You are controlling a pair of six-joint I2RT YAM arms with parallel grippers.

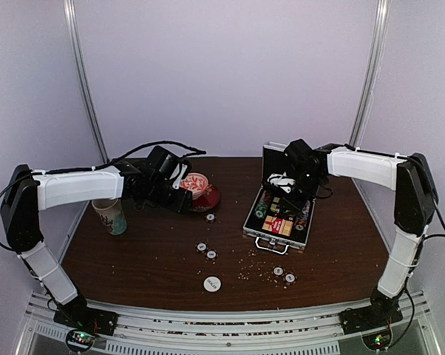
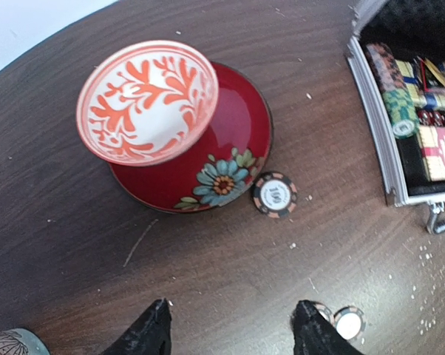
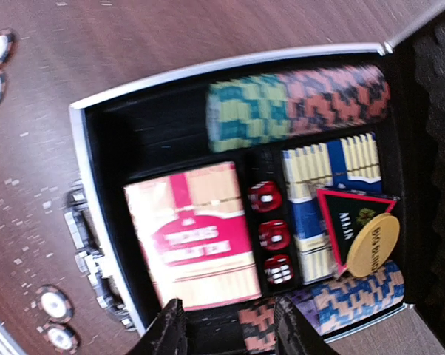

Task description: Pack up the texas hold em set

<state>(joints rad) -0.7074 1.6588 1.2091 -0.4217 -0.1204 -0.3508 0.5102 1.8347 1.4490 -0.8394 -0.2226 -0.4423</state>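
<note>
Two-arm hovering. Holding L gripper (image 2: pixel 232 307) spread, empty, w/ round black-pink "100" poker chip (image 2: pixel 275 194) just ahead of tips, beside red saucer (image 2: pixel 237 126) under red-white bowl (image 2: pixel 147 100). Hanging R gripper (image 3: pixel 228 303) w/ jaws apart, nothing clamped, over open silver aluminium briefcase (image 3: pixel 79 148), showing red-yellow card box (image 3: pixel 195 235) & small red dice (image 3: pixel 265 197) inside, just beyond tips.

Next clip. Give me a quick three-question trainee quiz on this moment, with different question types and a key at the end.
1. True or false: the case is shut.
2. How many red dice lie inside the case?
3. The chip nearest the saucer lies: A) on top of the saucer, B) on the table beside it, C) inside the case.
Key: 1 false; 2 three; 3 B.
</note>
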